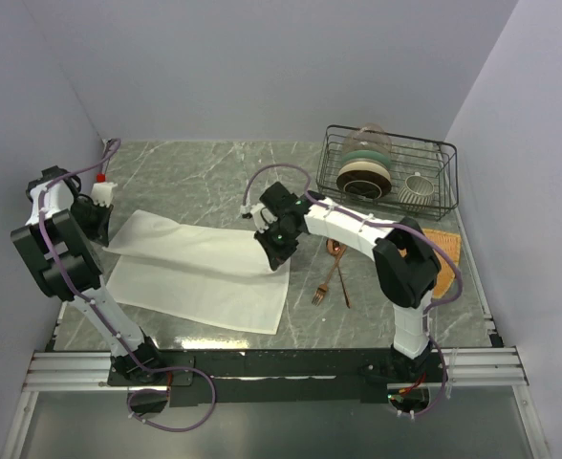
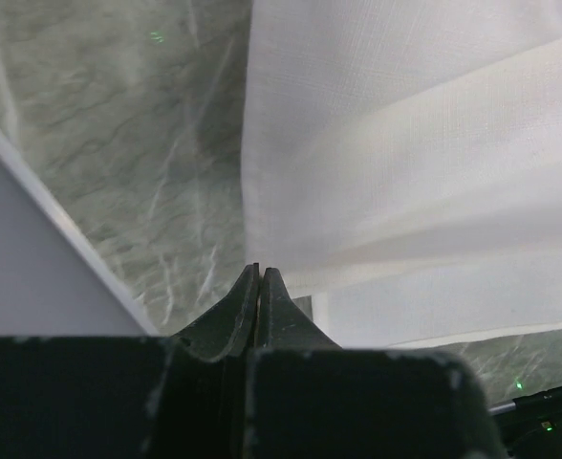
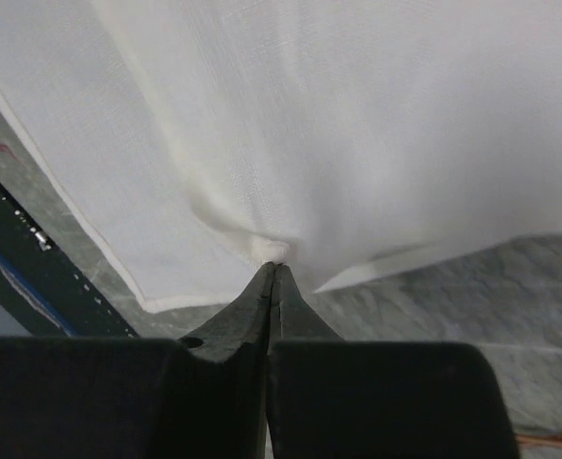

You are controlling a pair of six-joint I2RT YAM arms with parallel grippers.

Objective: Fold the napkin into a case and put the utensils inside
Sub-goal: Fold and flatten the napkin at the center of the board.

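Observation:
The cream-white napkin (image 1: 200,277) lies on the marble table, its far half raised as a sloping sheet over its near half. My left gripper (image 1: 104,228) is shut on the raised sheet's left corner; in the left wrist view the cloth (image 2: 405,143) ends at the closed tips (image 2: 260,270). My right gripper (image 1: 273,251) is shut on the right corner, and the cloth (image 3: 310,115) bunches at the closed tips (image 3: 275,266). The copper fork (image 1: 324,285) and spoon (image 1: 338,263) lie crossed on the table just right of the napkin.
A black wire dish rack (image 1: 391,167) with plates and a bowl stands at the back right. An orange woven mat (image 1: 445,258) lies under the right arm. A white camera mount sits on my left gripper.

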